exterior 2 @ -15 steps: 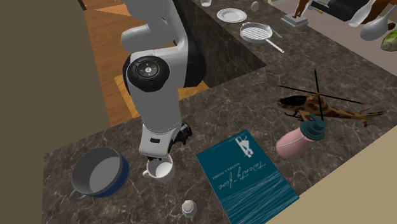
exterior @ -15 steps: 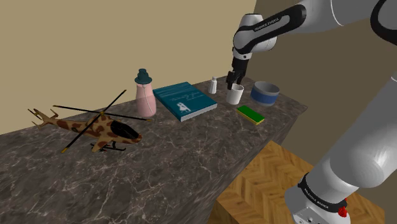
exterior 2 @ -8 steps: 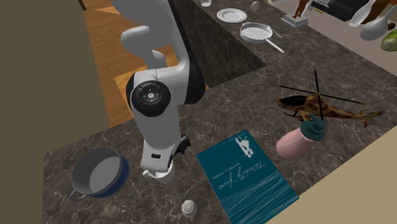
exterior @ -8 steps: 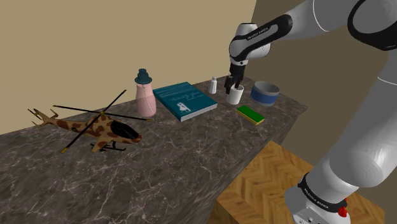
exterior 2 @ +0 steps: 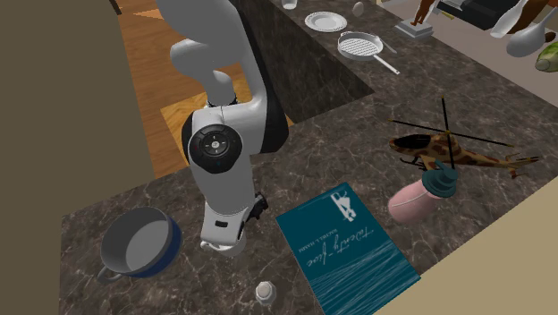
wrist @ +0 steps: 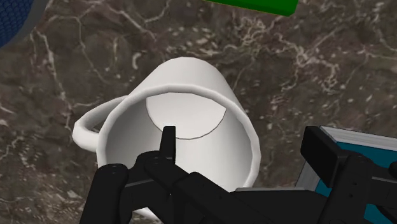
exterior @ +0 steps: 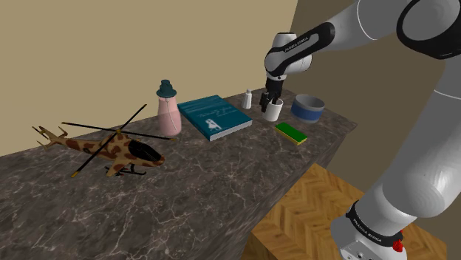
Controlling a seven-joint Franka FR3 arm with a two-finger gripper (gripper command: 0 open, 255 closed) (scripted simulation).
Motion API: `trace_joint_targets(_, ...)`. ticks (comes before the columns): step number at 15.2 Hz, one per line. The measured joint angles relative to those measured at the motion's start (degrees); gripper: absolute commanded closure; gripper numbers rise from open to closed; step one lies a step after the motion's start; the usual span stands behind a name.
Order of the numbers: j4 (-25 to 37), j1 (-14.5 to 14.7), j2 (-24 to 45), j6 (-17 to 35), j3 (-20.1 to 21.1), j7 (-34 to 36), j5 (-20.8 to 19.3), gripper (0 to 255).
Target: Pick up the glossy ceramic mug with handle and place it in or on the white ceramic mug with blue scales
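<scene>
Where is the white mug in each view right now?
Shoulder view: white mug under the gripper, upper right of centre, beside the blue mug.
Second exterior view: lower left, beneath the arm, right of the blue mug.
Wrist view: directly ahead of the gripper.
Shared landmark: blue mug.

Jaws at white mug (exterior: pixel 275 113) rim; blue mug (exterior: pixel 306 108) just beside, on dark marble counter (exterior: pixel 222 185).

Dim, even light throughout; shadows faint, soft.
</scene>
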Motion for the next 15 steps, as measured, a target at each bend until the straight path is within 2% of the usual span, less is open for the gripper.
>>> trace_joint_targets(1, 0.0, 0.0, 0.0, 0.0, 0.0, 0.0, 0.0, 0)
trace_joint_targets(2, 0.0, 0.0, 0.0, 0.0, 0.0, 0.0, 0.0, 255)
trace_joint_targets(12, 0.0, 0.0, 0.0, 0.0, 0.0, 0.0, 0.0, 255)
trace_joint_targets(15, 0.4, 0.1, -1.0, -1.4, 0.0, 0.1, -0.2, 255)
